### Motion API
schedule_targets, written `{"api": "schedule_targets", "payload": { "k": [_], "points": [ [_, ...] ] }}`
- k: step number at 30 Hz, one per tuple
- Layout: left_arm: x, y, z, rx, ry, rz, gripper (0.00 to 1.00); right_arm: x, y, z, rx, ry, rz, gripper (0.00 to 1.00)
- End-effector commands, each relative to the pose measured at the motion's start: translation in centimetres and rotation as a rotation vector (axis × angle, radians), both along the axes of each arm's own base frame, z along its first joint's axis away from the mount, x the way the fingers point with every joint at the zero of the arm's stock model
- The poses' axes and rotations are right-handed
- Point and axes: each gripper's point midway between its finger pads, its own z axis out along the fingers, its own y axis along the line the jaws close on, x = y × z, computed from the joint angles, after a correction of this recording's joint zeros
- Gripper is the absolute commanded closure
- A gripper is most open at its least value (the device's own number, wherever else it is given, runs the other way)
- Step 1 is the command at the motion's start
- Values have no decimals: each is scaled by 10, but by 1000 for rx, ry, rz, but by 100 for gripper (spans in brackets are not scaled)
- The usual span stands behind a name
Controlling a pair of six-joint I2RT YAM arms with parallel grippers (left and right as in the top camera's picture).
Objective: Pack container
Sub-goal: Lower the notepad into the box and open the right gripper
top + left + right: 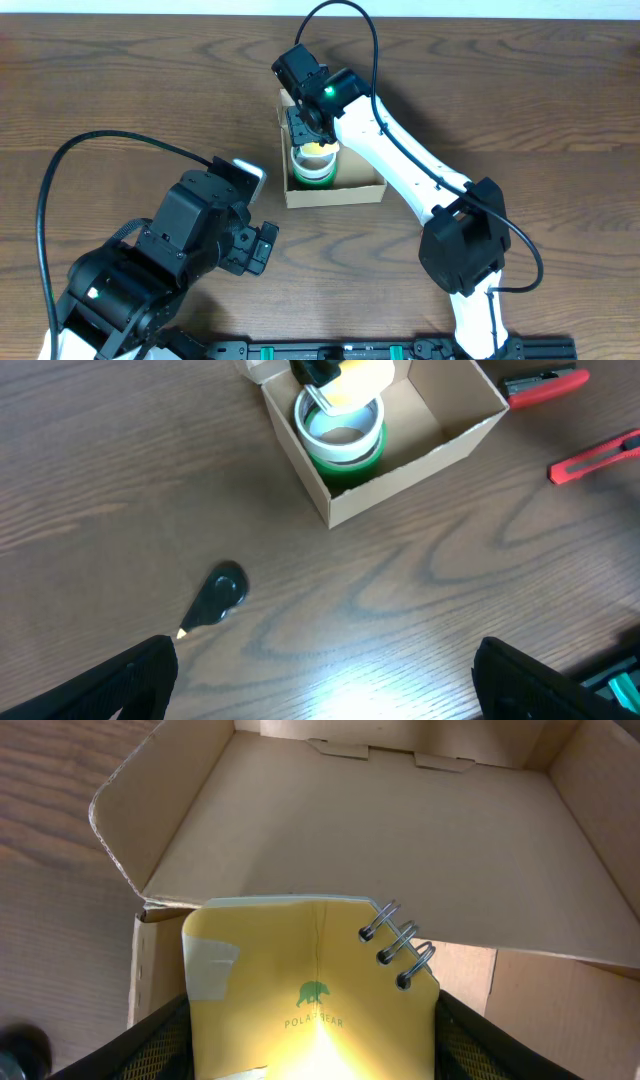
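The container [335,194] is a small open cardboard box at the table's middle, its flap lid [400,830] leaning back. A green tape roll [312,168] [345,445] stands in its left part. My right gripper [312,135] [312,1050] hangs over that roll, shut on a yellow spiral notepad [300,980] [355,380] printed with a bear. The notepad fills the gap between both fingers and tilts down into the box. My left gripper [258,245] [320,680] is open over bare wood, well in front of the box [400,475], holding nothing.
A small black object with a pale tip [220,595] lies on the wood between my left gripper and the box. Two red-handled tools [545,385] [595,457] lie to the right of the box. The right half of the box floor is bare.
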Motion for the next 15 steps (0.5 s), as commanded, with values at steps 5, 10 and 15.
{"api": "schedule_targets", "payload": {
  "k": [5,10,15],
  "points": [
    [0,3,-1,9,-2,5,5,-14,7,-5,4,27,-2,36],
    [0,3,-1,9,-2,5,5,-21,8,-7,-9,43,6,36],
    [0,3,-1,9,-2,5,5,-25,7,-7,-18,53,2,36]
  ]
}}
